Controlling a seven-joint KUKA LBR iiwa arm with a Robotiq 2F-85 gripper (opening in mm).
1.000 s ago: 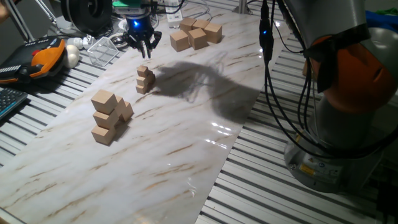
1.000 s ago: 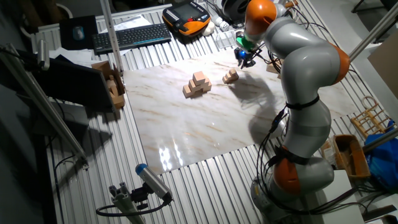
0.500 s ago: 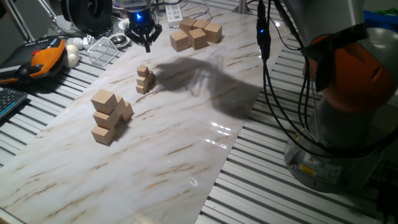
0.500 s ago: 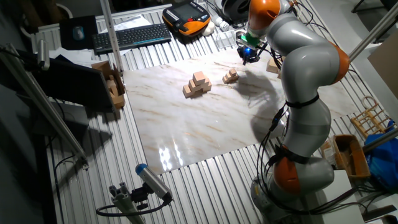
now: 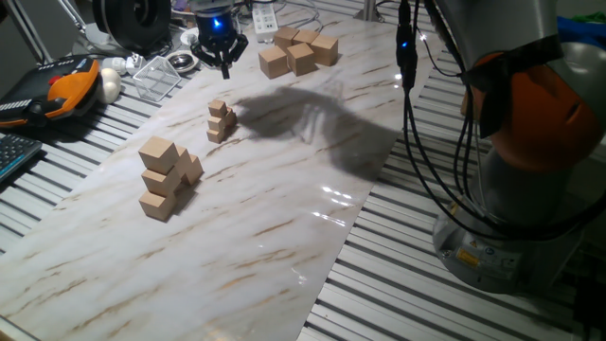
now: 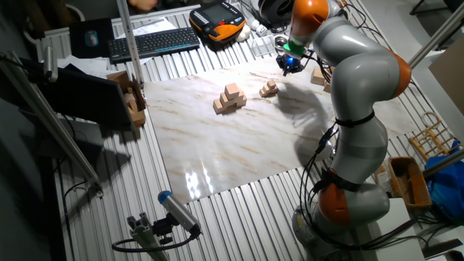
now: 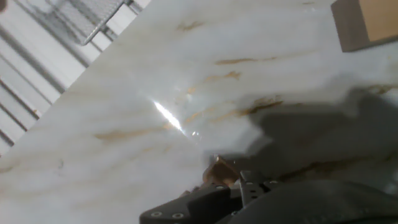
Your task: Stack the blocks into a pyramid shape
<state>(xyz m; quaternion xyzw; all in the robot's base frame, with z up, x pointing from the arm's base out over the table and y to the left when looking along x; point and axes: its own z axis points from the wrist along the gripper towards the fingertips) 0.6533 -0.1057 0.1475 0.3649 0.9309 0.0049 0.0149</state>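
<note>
The tiny tan blocks [image 5: 220,121] stand in a small stepped pile, three levels high, on the marble board [image 5: 284,208]; the pile also shows in the other fixed view [image 6: 269,88]. My gripper [image 5: 224,66] hangs above the pile and apart from it, with its fingers drawn together to a point. It also shows in the other fixed view [image 6: 288,70]. In the hand view the dark fingers [image 7: 205,202] fill the bottom edge, and a small tan bit [image 7: 219,172] shows just past them; I cannot tell what it is.
A pile of medium tan cubes [image 5: 163,178] stands nearer the front left. Large tan cubes [image 5: 298,49] sit at the board's far end; one shows in the hand view [image 7: 367,22]. A wire basket [image 5: 156,76], a pendant [image 5: 66,85] and a keyboard [image 6: 152,42] lie off the board.
My gripper was partly open above the tiny pile; it has barely moved and has closed its fingers. The pile has not changed.
</note>
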